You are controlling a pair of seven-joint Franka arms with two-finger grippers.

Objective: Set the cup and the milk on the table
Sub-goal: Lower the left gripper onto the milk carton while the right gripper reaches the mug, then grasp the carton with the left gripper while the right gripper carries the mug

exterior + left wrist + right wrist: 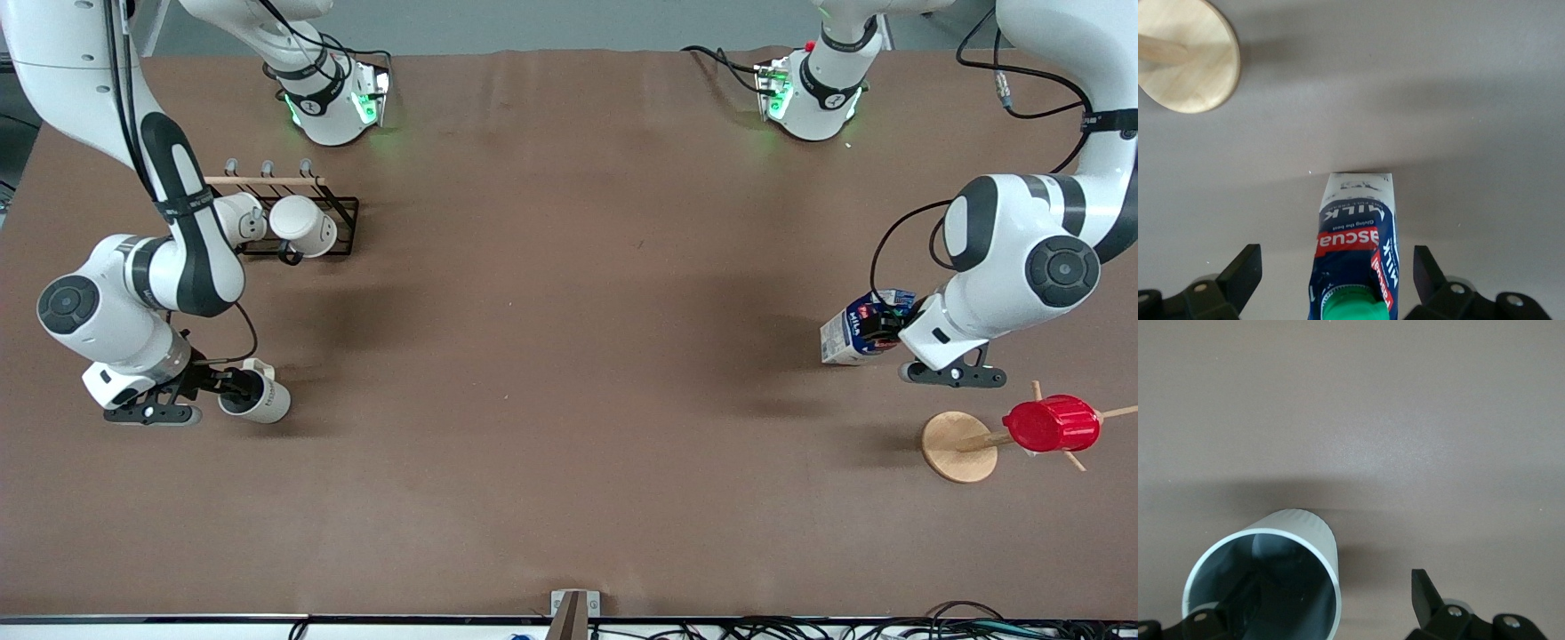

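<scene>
The milk [849, 333], a blue-and-white carton with a green cap, stands on the brown table [569, 373] toward the left arm's end. My left gripper [882, 327] is open around its top. In the left wrist view the carton [1355, 233] sits between the fingers [1245, 270] with a gap on each side. The off-white cup [260, 400] stands on the table toward the right arm's end. My right gripper [233, 384] is open at its rim. In the right wrist view one finger is inside the cup [1305, 527], and the other finger [1423, 590] is outside, clear of the wall.
A black wire rack [342, 222] with two white mugs stands farther from the front camera than the cup. A red ribbed cup [1051, 424] hangs on a wooden peg stand [956, 449], nearer to the camera than the milk. The stand's round base also shows in the left wrist view [1188, 57].
</scene>
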